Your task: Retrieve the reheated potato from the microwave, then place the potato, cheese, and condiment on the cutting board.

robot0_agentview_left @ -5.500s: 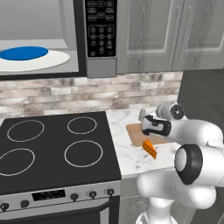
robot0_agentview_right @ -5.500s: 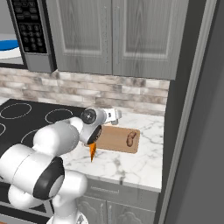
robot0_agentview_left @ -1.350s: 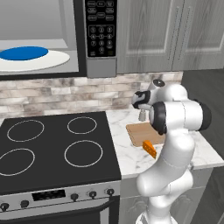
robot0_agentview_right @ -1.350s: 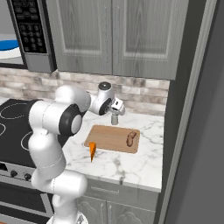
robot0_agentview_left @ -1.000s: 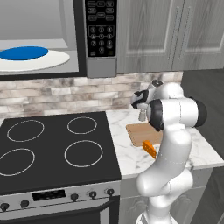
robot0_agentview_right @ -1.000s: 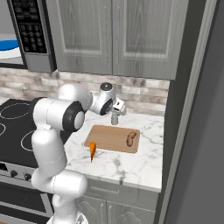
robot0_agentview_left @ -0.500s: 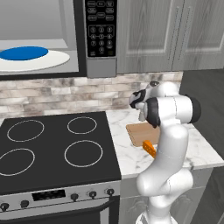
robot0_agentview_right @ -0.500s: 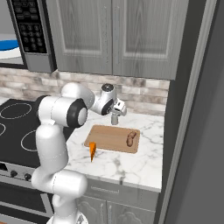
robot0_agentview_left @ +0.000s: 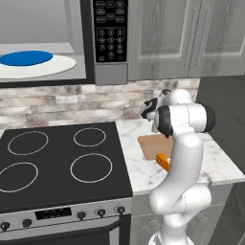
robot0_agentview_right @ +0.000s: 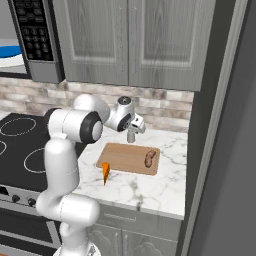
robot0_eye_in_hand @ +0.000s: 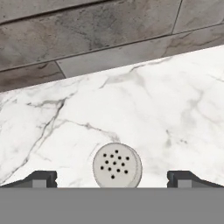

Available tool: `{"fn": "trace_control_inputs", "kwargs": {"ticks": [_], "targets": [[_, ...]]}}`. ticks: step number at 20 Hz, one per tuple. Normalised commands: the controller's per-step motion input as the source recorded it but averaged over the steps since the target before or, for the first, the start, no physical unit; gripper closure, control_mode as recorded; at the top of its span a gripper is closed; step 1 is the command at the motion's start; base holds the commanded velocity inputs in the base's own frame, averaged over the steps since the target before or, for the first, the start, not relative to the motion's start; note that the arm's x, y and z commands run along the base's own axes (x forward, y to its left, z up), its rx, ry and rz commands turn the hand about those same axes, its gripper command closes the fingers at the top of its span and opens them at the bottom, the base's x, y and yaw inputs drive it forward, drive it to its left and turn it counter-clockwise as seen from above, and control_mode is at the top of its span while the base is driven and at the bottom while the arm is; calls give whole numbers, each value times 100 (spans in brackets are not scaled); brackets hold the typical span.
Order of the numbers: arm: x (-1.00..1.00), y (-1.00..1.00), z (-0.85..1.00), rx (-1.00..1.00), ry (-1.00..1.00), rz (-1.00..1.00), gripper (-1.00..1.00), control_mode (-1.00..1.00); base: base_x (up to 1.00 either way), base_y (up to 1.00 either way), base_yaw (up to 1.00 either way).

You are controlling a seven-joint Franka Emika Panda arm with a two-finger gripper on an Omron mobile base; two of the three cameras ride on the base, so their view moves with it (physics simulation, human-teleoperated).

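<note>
The condiment shaker (robot0_agentview_right: 131, 136) stands on the marble counter by the back wall, and its perforated top (robot0_eye_in_hand: 117, 165) sits between my two fingertips (robot0_eye_in_hand: 41, 178). My gripper (robot0_agentview_right: 134, 125) hangs just above it, open and holding nothing. On the cutting board (robot0_agentview_right: 125, 159) the brown potato (robot0_agentview_right: 149, 158) lies near the right end. The orange cheese (robot0_agentview_right: 105, 172) wedge rests on the counter off the board's front left corner. The microwave (robot0_agentview_left: 110, 33) shows its inside, with a blue plate (robot0_agentview_left: 26, 58) on the white turntable.
A black four-burner stove (robot0_agentview_left: 57, 160) lies left of the counter. The brick backsplash (robot0_eye_in_hand: 87, 39) stands close behind the shaker. Grey wall cabinets (robot0_agentview_right: 135, 40) hang above, and a tall dark panel (robot0_agentview_right: 220, 125) closes off the counter's right end.
The hand has crept slightly closer to the shaker by the back wall, jaws still wide. Potato, cheese and board have stayed where they were.
</note>
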Motion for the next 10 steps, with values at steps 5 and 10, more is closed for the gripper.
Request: {"fn": "trace_control_inputs", "kwargs": {"ticks": [5, 10], "targets": [[10, -1, -14, -1, 1, 0, -100, -100, 0, 0, 0], [10, -4, -8, 0, 0, 0, -100, -100, 0, 0, 0]]}}
